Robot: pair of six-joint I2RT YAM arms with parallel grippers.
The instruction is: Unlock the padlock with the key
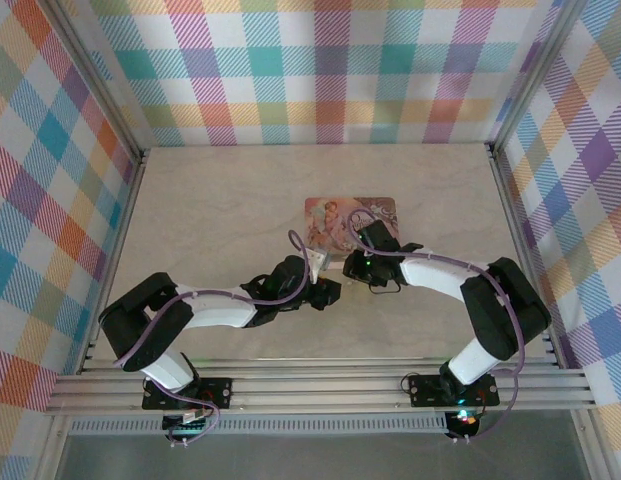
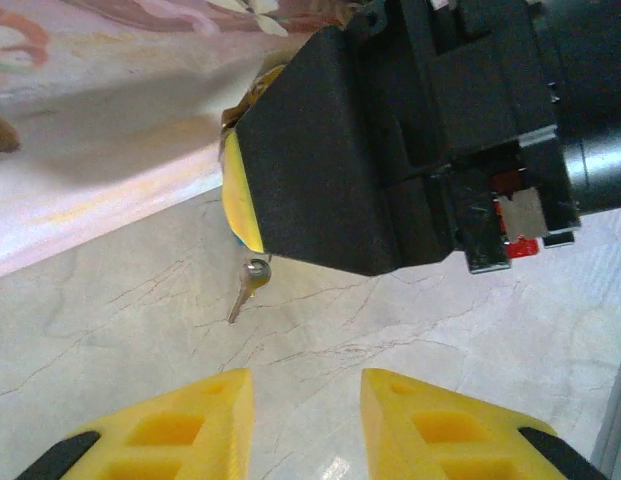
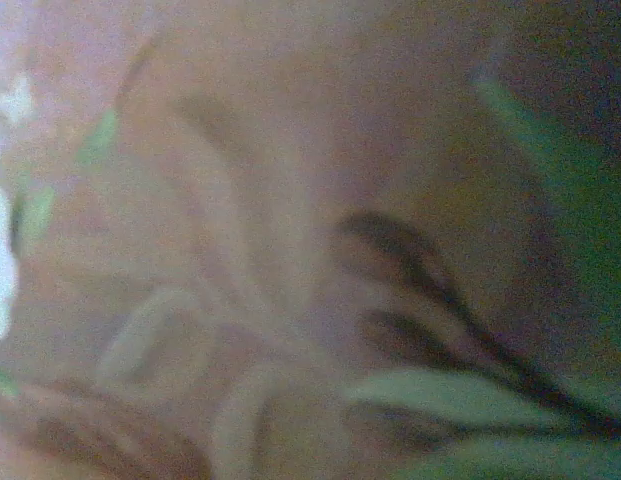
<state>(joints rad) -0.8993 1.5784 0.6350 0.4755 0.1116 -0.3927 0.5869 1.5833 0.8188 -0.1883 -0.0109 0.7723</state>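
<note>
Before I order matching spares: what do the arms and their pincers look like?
The left arm and right arm have white links between bulky black joints, each trailed by a looping lilac cable. The left pincer has yellow wedge fingers with black edges; the right pincer is black with a yellow pad.

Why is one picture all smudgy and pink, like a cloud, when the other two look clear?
Right wrist view: the camera seems pressed very near the pink tin, so its painting is all out of focus. Left wrist view: fairly sharp, the dangling key shows, and a soft shadow lies across the tin. Top external view: even light, clear, no glare.
</note>
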